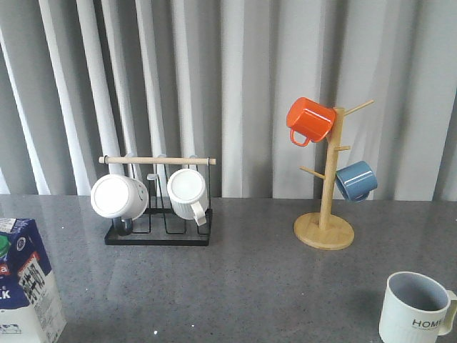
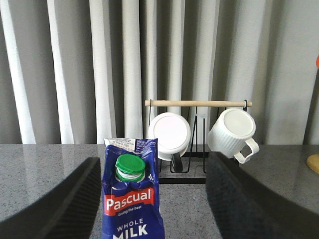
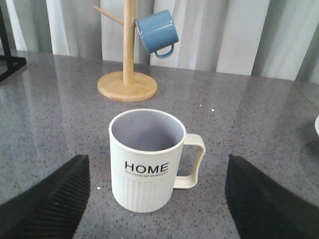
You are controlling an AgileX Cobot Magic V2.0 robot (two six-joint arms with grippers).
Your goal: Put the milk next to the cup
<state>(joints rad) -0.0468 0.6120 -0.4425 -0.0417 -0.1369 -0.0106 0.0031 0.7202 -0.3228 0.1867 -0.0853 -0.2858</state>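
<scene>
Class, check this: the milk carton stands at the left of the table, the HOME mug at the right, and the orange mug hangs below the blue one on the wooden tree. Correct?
Not quite. In the front view the orange mug hangs above the blue mug on the wooden tree, not below. The milk carton does stand at the left and the HOME mug at the right.

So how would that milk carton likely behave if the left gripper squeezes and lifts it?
The milk carton is tall and narrow, so a push near its top could tip it. Its paperboard walls probably give under a hard squeeze. The green cap is on, so spilling seems unlikely; how full it is cannot be seen.
</scene>
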